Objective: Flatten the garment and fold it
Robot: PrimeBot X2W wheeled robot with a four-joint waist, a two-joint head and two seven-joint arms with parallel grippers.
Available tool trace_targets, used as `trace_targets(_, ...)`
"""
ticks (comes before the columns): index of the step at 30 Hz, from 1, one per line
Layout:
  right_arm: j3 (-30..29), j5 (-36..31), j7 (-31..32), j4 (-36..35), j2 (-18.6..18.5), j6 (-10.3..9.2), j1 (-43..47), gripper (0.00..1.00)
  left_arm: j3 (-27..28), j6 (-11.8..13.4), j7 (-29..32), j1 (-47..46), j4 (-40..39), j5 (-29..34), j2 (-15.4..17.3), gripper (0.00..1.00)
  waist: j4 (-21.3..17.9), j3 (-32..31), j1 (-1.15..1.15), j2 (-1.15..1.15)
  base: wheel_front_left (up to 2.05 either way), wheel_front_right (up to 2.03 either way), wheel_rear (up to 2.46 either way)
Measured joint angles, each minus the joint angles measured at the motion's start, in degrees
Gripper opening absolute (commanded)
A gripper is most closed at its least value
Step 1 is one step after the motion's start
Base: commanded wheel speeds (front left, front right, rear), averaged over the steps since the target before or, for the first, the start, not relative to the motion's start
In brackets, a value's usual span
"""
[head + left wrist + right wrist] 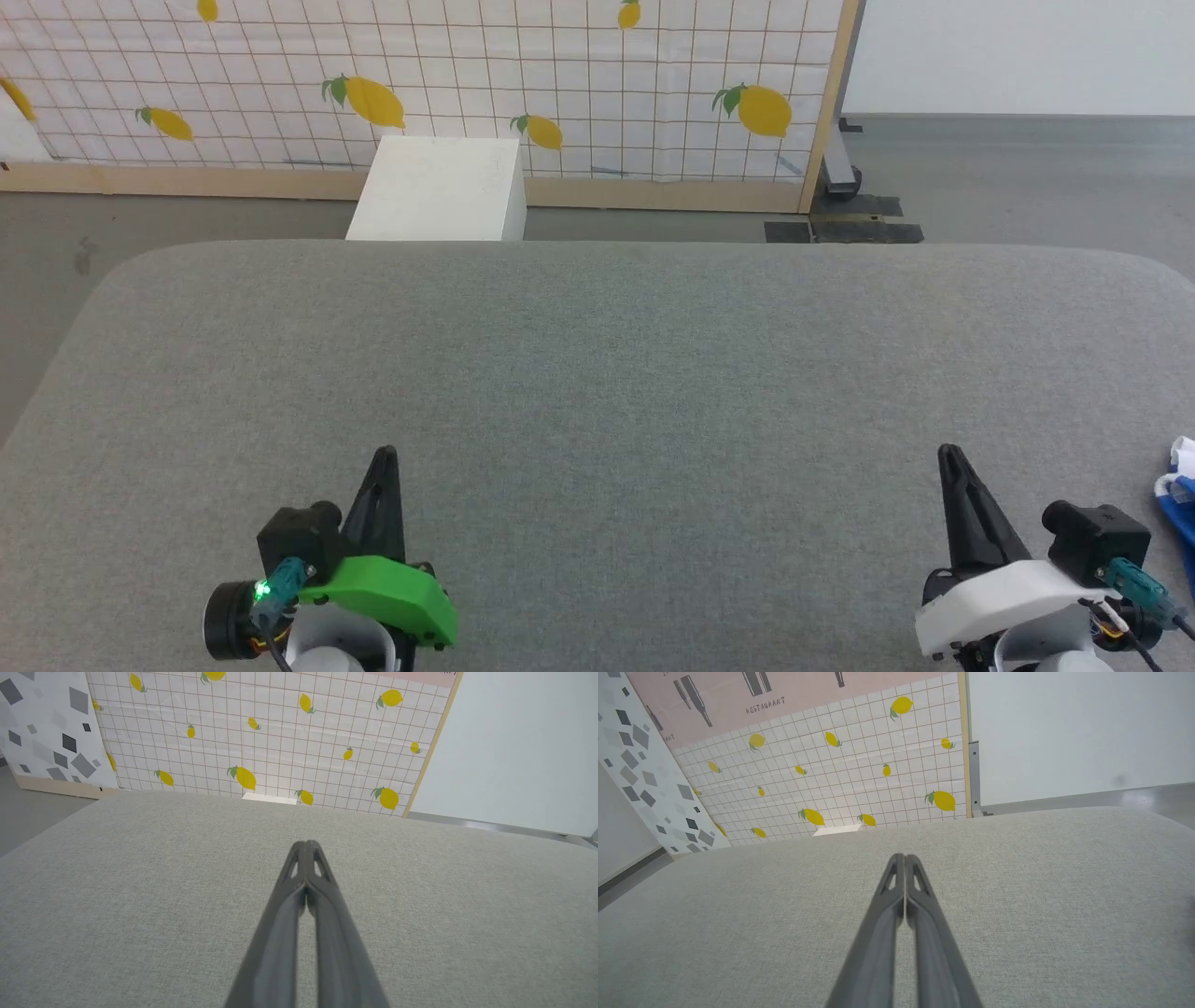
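The garment [1184,509] is a bright blue cloth with white trim, and just a corner of it peeks in at the right edge of the head view, lying on the grey padded table [597,373]. My right gripper [949,455] stands shut to the left of that corner, apart from it, with nothing between its fingers. My left gripper [384,455] is shut and empty at the lower left, far from the garment. In each wrist view the two dark fingers meet at the tips, left gripper [306,843] and right gripper [904,857], above bare grey cloth.
A white box [439,189] stands on the floor just beyond the table's far edge. Behind it runs a lemon-print grid screen [467,84] on a wooden frame. Grey floor [1027,177] lies to the far right.
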Motion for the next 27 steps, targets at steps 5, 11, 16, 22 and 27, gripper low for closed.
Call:
trace_targets(5, 0.02, -0.03, 0.02, -0.05, 0.00, 0.00, -0.01, 0.00, 0.09, 0.00, 0.26, 0.00, -0.14, 0.01, 0.00, 0.00, -0.12, 0.06, 0.00, 0.00, 0.00, 0.00, 0.00)
trace_targets(11, 0.10, -0.49, 0.60, -0.55, 0.00, 0.00, -0.01, 0.00, 0.31, -0.02, 0.85, 0.02, -0.85, 0.33, 0.00, 0.00, -0.32, 0.18, 0.00, 0.00, 0.00, 0.00, 0.00)
trace_targets(16, 0.19, -0.96, 1.10, -1.20, 0.00, 0.00, -0.01, 0.00, 0.48, -0.02, 1.36, 0.04, -1.60, 0.78, -0.01, 0.00, -0.48, 0.27, 0.00, 0.00, 0.00, 0.00, 0.00)
trace_targets(22, 0.29, -1.67, 1.56, -1.80, 0.00, 0.00, -0.01, 0.00, 0.65, -0.02, 2.11, 0.05, -2.20, 1.10, -0.01, 0.00, -0.67, 0.38, 0.00, 0.00, 0.00, 0.00, 0.00)
trace_targets(27, 0.35, -2.30, 2.11, -2.35, 0.00, 0.00, -0.01, 0.00, 0.77, -0.03, 2.56, 0.08, -2.87, 1.51, -0.02, 0.00, -0.84, 0.48, 0.00, 0.00, 0.00, 0.00, 0.00)
